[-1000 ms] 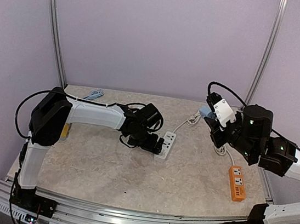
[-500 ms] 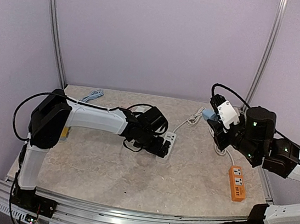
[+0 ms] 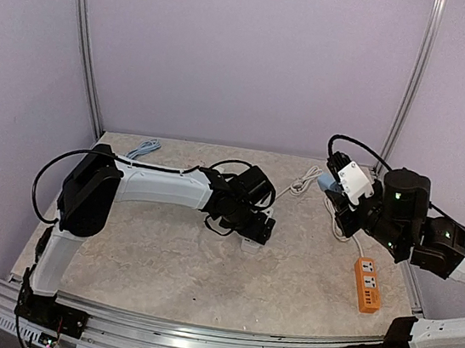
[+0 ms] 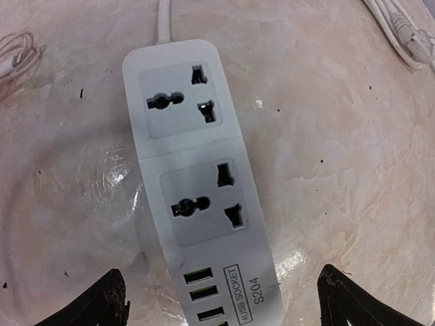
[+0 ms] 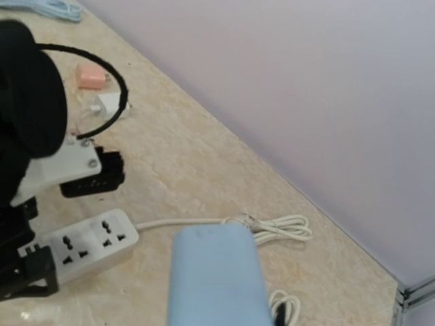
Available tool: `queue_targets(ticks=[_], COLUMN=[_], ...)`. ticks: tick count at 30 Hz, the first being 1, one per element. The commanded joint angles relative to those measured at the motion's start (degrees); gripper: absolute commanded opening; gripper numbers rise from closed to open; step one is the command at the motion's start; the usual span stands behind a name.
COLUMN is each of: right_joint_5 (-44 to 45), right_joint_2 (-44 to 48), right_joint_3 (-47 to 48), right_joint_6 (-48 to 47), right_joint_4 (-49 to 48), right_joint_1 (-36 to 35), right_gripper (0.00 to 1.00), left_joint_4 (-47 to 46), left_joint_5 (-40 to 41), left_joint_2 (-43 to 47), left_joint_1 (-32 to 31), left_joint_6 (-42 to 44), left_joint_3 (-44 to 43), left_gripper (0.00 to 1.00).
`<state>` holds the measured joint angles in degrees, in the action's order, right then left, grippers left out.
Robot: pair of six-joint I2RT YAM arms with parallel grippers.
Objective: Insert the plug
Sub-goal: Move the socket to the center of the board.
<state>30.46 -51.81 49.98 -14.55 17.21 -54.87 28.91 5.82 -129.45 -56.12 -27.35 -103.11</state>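
Two sockets face up on the white power strip [image 4: 197, 197], flat on the table [image 3: 162, 255]. Left gripper [image 4: 224, 302] hovers over it, fingers spread wide, holding nothing. Right gripper [image 3: 332, 187] clamps the blue plug [image 5: 214, 275], raised, well apart from that strip. Orange power strip [image 3: 366, 284] lies at the right.

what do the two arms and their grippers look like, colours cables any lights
Both are white tubular links between bulky black joint housings. The left arm trails a thin black cable; the right arm shows small green lights on its joints. Both the left gripper and right gripper are black; a white block sits on the right wrist.
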Motion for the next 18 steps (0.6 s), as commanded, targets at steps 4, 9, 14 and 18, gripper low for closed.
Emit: queue_targets(ticks=[4, 9, 14, 18], right_joint_5=[-1.03, -3.03, -4.98, -6.84], right_joint_2=[-0.72, -0.05, -1.14, -3.29], right_joint_3=[3.2, 2.68, 3.78, 5.27], right_joint_6=[-1.84, -1.2, -3.07, -5.6], right_joint_4=[2.34, 2.08, 3.76, 5.68], right_joint_1=[0.64, 0.64, 0.64, 0.64], right_gripper=[0.0, 0.0, 0.0, 0.0], left_joint_4=[1.59, 2.25, 0.72, 0.15], left_joint_5=[-2.77, -3.75, -8.26, -9.87], left_joint_2=[-1.93, -3.53, -3.29, -2.38], left_joint_1=[0.78, 1.35, 1.55, 1.44], left_joint_6=[1.87, 3.04, 5.28, 7.04], left_joint_3=[0.86, -0.24, 1.44, 3.55], left_gripper=[0.9, 0.78, 0.73, 0.61])
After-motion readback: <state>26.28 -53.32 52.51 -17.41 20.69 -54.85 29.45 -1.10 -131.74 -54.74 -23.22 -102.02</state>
